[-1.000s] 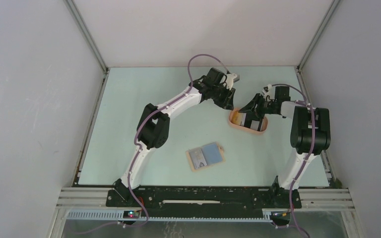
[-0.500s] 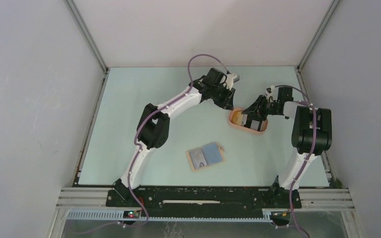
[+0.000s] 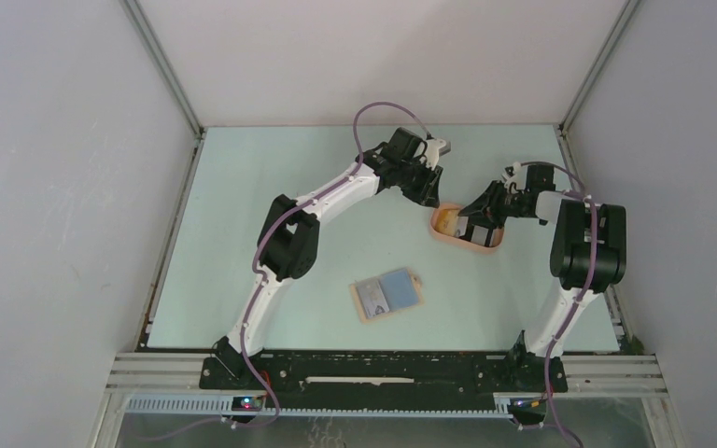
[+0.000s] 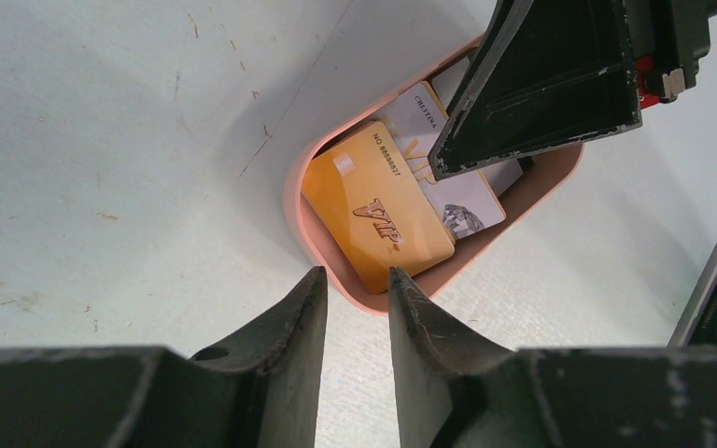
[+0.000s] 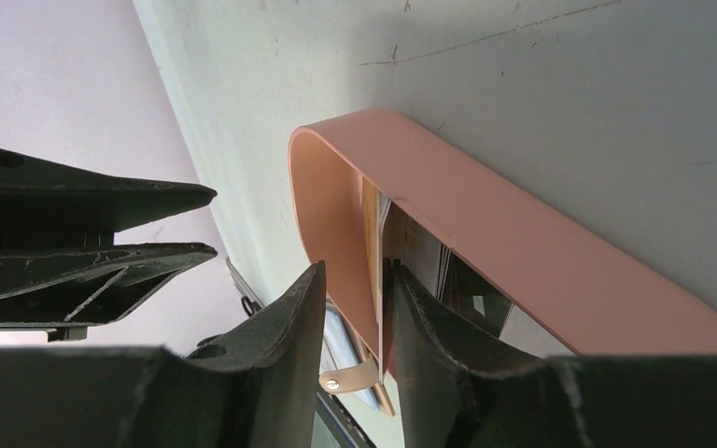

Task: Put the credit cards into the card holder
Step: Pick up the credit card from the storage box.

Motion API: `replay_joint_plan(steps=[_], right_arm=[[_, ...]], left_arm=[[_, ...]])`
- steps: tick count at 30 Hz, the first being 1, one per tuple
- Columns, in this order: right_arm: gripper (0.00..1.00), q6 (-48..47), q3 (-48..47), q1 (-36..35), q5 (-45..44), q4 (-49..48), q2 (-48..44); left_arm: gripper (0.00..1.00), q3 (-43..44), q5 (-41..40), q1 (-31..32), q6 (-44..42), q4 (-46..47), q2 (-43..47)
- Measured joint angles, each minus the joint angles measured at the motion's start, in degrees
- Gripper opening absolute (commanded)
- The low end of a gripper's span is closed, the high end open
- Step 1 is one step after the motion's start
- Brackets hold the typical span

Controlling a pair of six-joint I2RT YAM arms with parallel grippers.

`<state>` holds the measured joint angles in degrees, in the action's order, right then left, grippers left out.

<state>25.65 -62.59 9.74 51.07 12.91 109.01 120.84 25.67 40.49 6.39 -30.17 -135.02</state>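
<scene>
A peach tray (image 3: 441, 230) holds the credit cards: an orange VIP card (image 4: 378, 205) leans beside white cards (image 4: 471, 201). My right gripper (image 5: 355, 271) reaches into the tray with its jaws narrowly open. A card's thin edge (image 5: 373, 252) stands between them, against one finger and with a gap to the other. Which card it is I cannot tell. My left gripper (image 4: 355, 273) hovers open and empty just outside the tray's rim (image 4: 336, 280). The tan card holder (image 3: 387, 295) lies open on the table, a blue card and a grey card in it.
The right arm's dark finger (image 4: 541, 84) crosses over the tray in the left wrist view. The left gripper (image 3: 432, 194) and the right gripper (image 3: 474, 217) are close together at the tray. Enclosure walls stand around the table (image 3: 271, 205).
The right gripper's jaws have narrowed around the card edge and its wrist has shifted slightly. The left arm, tray and card holder have not moved.
</scene>
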Motion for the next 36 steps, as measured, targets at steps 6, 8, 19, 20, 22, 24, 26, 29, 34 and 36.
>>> replay_joint_plan(steps=[6,8,19,20,22,24,26,29,34,36], right_arm=[[0.43,-1.11,-0.48,0.55,-0.17,1.53,0.00],[0.43,-1.66,-1.03,0.70,-0.22,2.25,0.02],[0.41,-3.76,-1.97,1.22,-1.16,4.70,0.02],[0.40,-3.91,-1.97,1.29,-1.25,4.87,0.02],[0.40,-4.17,-1.97,1.42,-1.27,5.16,0.02],[0.40,-4.50,-1.97,1.62,-1.29,5.44,0.02],[0.40,-4.76,-1.97,1.81,-1.27,5.66,0.02],[0.40,-5.01,-1.97,2.19,-1.25,6.01,0.02],[0.39,-5.33,-1.97,2.95,-1.18,6.25,0.02],[0.39,-5.44,-1.97,3.32,-1.01,6.40,0.02]], left_arm=[[0.35,0.00,0.00,0.00,0.00,0.00,0.00],[0.35,0.00,0.00,0.00,0.00,0.00,0.00],[0.35,0.00,0.00,0.00,-0.37,0.00,0.00],[0.35,0.00,0.00,0.00,-0.39,-0.02,0.00],[0.35,0.00,0.00,0.00,-0.42,-0.02,0.00],[0.35,0.00,0.00,0.00,-0.42,-0.02,0.00],[0.35,0.00,0.00,0.00,-0.42,-0.02,0.00],[0.35,0.00,0.00,0.00,-0.42,-0.02,0.00],[0.35,0.00,0.00,0.00,-0.42,-0.02,0.00],[0.35,0.00,0.00,0.00,-0.44,-0.02,0.00]])
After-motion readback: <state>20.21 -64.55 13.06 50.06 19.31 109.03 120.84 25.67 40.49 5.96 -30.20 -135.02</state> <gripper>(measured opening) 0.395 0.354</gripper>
